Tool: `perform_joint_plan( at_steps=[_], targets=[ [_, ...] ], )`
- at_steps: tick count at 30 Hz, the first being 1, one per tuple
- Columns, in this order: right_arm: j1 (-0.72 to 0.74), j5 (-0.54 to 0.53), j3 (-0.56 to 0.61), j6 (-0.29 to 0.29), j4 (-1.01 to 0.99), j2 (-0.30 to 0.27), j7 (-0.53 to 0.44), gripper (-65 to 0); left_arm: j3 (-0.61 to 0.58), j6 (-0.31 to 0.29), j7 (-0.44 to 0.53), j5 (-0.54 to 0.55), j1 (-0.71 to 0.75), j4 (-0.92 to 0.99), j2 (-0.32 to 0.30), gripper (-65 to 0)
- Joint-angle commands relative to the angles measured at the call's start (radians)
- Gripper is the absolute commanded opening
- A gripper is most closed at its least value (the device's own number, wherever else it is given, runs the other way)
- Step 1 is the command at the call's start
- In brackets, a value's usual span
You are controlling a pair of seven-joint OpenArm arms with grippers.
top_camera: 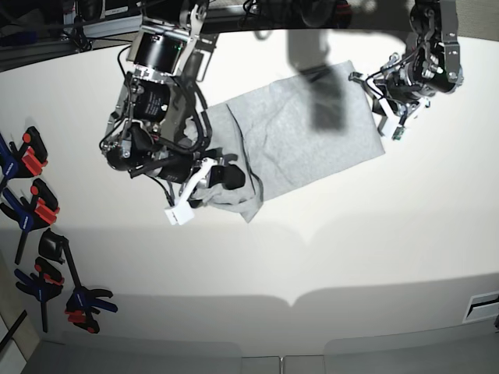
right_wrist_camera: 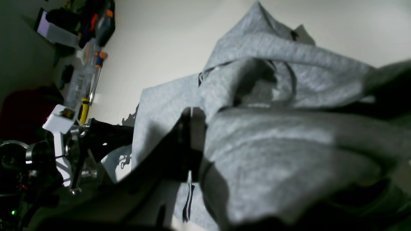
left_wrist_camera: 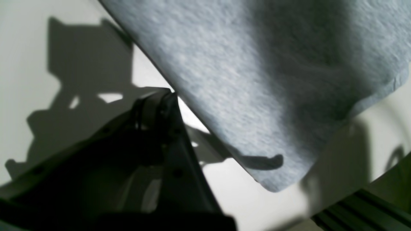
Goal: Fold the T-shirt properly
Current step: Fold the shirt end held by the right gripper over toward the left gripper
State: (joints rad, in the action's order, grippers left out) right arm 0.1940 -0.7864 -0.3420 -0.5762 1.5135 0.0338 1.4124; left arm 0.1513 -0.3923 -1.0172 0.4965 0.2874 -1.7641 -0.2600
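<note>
On the desk [top_camera: 327, 257], the right end effector [top_camera: 226, 176] pinches the bunched T-shirt [top_camera: 304, 140]; the left end effector [top_camera: 387, 109] is spread, so the cloth may drag unevenly.

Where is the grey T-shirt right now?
In the base view the T-shirt lies on the white table, toward the far edge. It sits between the two arms, with the right gripper shut on its bunched end at the picture's left.
</note>
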Motion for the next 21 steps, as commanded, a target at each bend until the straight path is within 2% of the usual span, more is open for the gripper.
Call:
perform_joint_plan(
  at_steps=[1, 6, 10, 17, 21],
  targets=[
    [0.027, -0.032, 0.002, -0.016, 0.02, 0.0, -0.016, -65.0, 0.003, 0.002, 0.019, 0.018, -0.008, -0.018, -0.006, -28.7],
    [0.039, -0.029, 0.002, -0.019, 0.02, 0.0, -0.016, -65.0, 0.003, -0.031, -0.006, 0.148, -0.008, -0.085, -0.006, -28.7],
    [0.048, -0.029, 0.002, -0.019, 0.02, 0.0, -0.016, -65.0, 0.003, -0.031, -0.028, 0.167, -0.008, -0.15, -0.006, -28.7],
    [0.055, -0.029, 0.002, -0.019, 0.02, 0.003, -0.016, -65.0, -0.046, -0.006, -0.029, 0.089, -0.003, -0.146, -0.006, -28.7],
    [0.055, -0.037, 0.003, -0.018, 0.02, 0.019, -0.016, -65.0, -0.13, 0.038, 0.011, -0.023, -0.005, -0.146, -0.006, -28.7]
  ],
)
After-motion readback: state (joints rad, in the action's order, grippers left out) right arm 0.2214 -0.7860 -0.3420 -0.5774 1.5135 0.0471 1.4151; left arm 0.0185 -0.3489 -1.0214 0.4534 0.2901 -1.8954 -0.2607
